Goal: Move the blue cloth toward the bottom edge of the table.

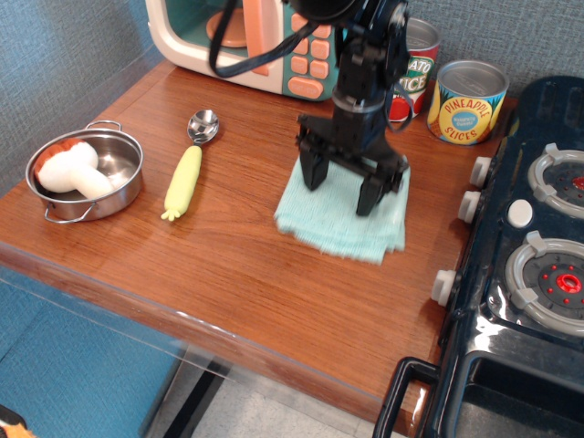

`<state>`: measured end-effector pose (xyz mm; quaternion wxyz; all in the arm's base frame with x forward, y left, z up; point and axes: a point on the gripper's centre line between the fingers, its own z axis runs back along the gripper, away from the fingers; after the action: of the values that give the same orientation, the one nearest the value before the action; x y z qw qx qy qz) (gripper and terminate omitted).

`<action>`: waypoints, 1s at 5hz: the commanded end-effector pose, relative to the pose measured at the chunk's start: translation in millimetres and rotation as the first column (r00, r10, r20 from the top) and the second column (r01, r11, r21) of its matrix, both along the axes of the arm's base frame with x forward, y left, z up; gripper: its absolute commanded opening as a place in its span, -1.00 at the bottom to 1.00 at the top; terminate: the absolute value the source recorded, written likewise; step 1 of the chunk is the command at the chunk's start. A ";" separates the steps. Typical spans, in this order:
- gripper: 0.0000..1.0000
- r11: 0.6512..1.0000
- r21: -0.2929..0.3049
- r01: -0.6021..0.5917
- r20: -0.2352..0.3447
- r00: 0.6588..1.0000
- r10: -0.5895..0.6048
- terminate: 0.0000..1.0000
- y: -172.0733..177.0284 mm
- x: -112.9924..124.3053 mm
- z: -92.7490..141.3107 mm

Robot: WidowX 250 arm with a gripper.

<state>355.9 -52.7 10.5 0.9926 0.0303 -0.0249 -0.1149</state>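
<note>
The blue cloth [336,224] lies flat on the wooden table [246,274], right of the middle and close to the stove. My gripper [340,185] points down onto the cloth's far half. Its two black fingers are spread wide and their tips rest on the fabric, one finger [312,172] at the left and the other at the right. The jaws are open, with nothing pinched between them. The cloth's near edge is frayed and shows in front of the fingers.
A black toy stove [534,265] borders the table's right side. A pineapple can [467,102] and a tomato can [415,68] stand at the back, next to a toy microwave [228,36]. A yellow-handled spoon [187,173] and a steel pot [123,187] holding a toy mushroom lie at the left.
</note>
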 end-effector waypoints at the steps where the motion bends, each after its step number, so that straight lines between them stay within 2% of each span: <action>1: 1.00 0.984 0.008 0.180 0.036 0.983 -0.180 -1.00 -17.9 -42.9 36.4; 2: 1.00 0.981 0.019 0.193 0.038 0.980 -0.193 -1.00 -22.8 -53.0 38.4; 3: 1.00 0.986 0.018 0.168 0.042 0.985 -0.169 -1.00 -18.7 -53.5 38.5; 5: 1.00 0.992 0.021 0.126 0.168 0.978 -0.127 -1.00 -17.6 -51.8 81.6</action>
<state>304.3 -73.0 77.2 0.9802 0.0442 -0.0874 -0.1722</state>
